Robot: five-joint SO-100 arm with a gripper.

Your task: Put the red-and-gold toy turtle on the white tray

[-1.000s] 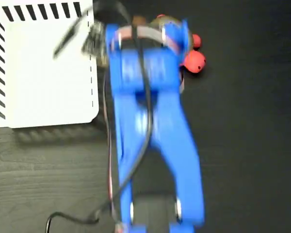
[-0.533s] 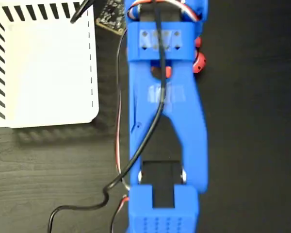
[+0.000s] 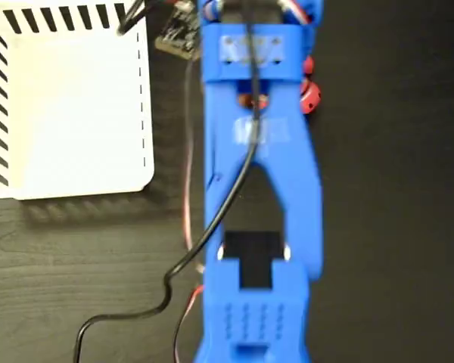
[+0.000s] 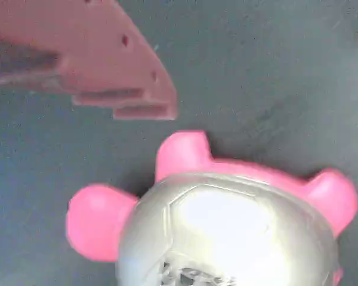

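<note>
Fingers: only one (image 4: 122,89) shows in the wrist view, a reddish blade hanging above and to the left of the red-and-gold toy turtle (image 4: 227,226), clear of it and touching nothing. The other is out of frame, so I cannot tell whether they are spread or drawn together; nothing is held.

The turtle fills the lower half of that view, shell up, sitting on the dark surface (image 4: 298,71). In the fixed view the blue arm (image 3: 257,174) lies straight over it, and only red bits of the turtle (image 3: 309,95) peek out at the arm's right edge.

Over the last second the arm has swung from a slant to straight and reached further over the toy, which has not moved. That reads as lining up for the grasp. The white tray (image 3: 68,106) lies well apart at the left, with nothing on it.
</note>
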